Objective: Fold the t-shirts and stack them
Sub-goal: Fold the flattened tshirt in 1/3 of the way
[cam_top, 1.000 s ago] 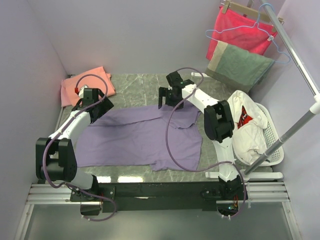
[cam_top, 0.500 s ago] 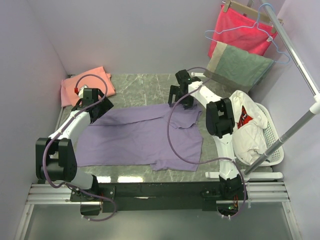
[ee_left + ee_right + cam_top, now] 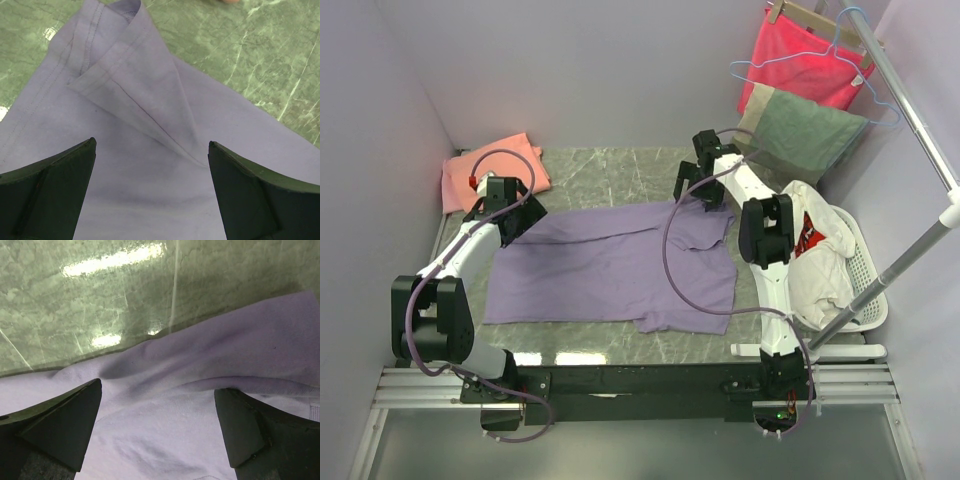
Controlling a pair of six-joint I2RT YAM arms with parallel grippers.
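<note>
1. Pink t-shirt (image 3: 492,172): 1 piece, lying in a loose flat heap at the far left corner of the table (image 3: 610,178). It is close to my left gripper and well apart from my right.
2. Left gripper (image 3: 510,212): jaws spread wide, holding nothing. It hangs over the far left corner of the purple t-shirt (image 3: 610,268). In the wrist view a raised crease (image 3: 132,100) runs up between my 2 fingers, with the stitched hem to its left.
3. Purple t-shirt, main item: spread nearly flat across the middle of the table, between my 2 arms. I judge it soft, light and limp. It should sag when lifted and slide easily on the smooth tabletop. The best hold is a pinch on the hem at both far corners together, so the cloth lifts evenly.
4. Right gripper (image 3: 698,190): jaws spread wide, empty. It hangs over the shirt's far right corner. The cloth's far edge (image 3: 200,320) lies just ahead of my fingers, with bare table beyond.
5. Basket (image 3: 868,300): 1, right of the table, holding white clothing. It is not part of this job.
</note>
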